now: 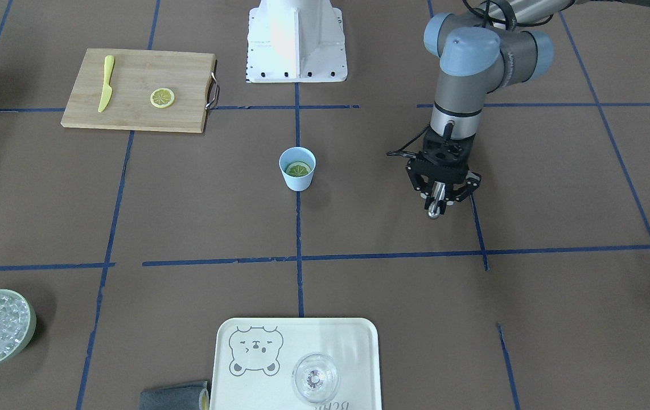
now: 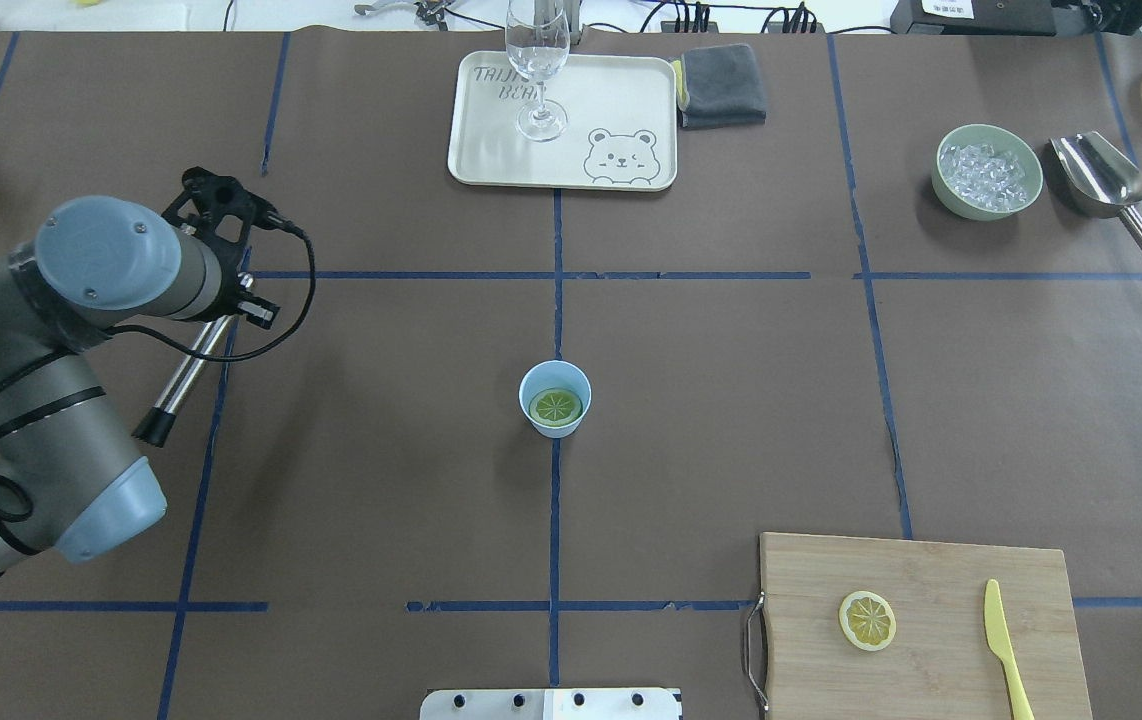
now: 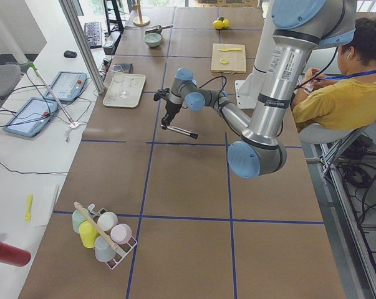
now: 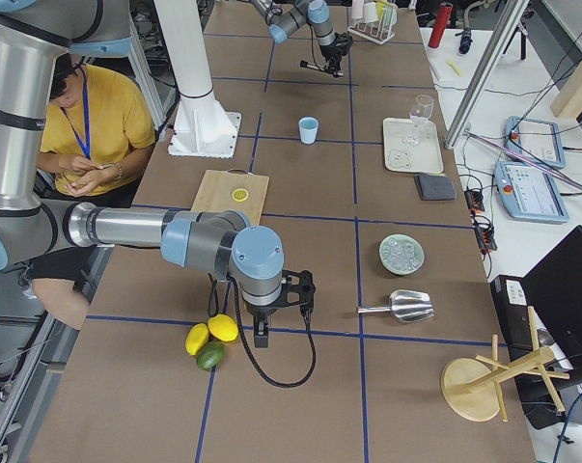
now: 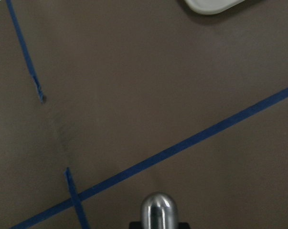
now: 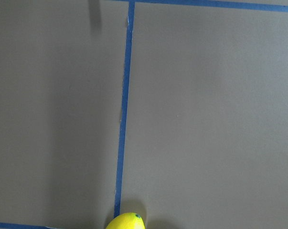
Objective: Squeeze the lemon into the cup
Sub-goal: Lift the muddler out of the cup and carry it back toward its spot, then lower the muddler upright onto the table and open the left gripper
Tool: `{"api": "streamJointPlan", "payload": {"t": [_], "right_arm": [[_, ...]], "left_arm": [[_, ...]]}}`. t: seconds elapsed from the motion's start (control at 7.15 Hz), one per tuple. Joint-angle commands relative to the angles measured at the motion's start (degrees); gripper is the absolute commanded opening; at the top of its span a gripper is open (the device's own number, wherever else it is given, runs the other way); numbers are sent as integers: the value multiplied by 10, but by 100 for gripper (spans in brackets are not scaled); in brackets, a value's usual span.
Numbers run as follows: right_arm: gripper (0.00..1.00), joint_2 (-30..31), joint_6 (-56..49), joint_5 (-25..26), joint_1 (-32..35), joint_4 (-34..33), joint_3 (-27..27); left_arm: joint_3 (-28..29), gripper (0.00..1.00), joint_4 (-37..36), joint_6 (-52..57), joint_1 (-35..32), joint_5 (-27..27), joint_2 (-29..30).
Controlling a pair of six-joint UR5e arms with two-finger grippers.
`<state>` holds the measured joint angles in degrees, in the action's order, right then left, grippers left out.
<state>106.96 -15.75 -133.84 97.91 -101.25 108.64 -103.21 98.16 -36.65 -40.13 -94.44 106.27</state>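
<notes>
Since lemon (image 2: 556, 406) already sits inside cup (image 2: 553, 430), left gripper (image 1: 436, 198), pinching metal rod (image 2: 191, 372) well apart from cup, should carry it away from cup, put it down; right gripper (image 4: 261, 338): cannot tell.

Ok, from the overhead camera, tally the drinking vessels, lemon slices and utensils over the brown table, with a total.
Drinking vessels: 2, cup, glass.
Lemon slices: 2, lemon in that cup, slice on the cutting board.
Utensils: 3, toy knife, scoop, rod in the left gripper.
Total: 7.
</notes>
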Motion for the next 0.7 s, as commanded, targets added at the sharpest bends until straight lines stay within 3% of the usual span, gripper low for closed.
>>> {"api": "streamJointPlan", "payload": {"t": [0.0,0.14,0.56], "right_arm": [[100,0,-1,1,0,1,0],[100,0,-1,1,0,1,0],[100,0,2,2,0,39,-20]], "left_arm": [[6,0,-4,-37,-19,-1,-50],[16,0,-4,-118,-16,0,-49],[44,0,0,-135,-14,0,-49]]}}
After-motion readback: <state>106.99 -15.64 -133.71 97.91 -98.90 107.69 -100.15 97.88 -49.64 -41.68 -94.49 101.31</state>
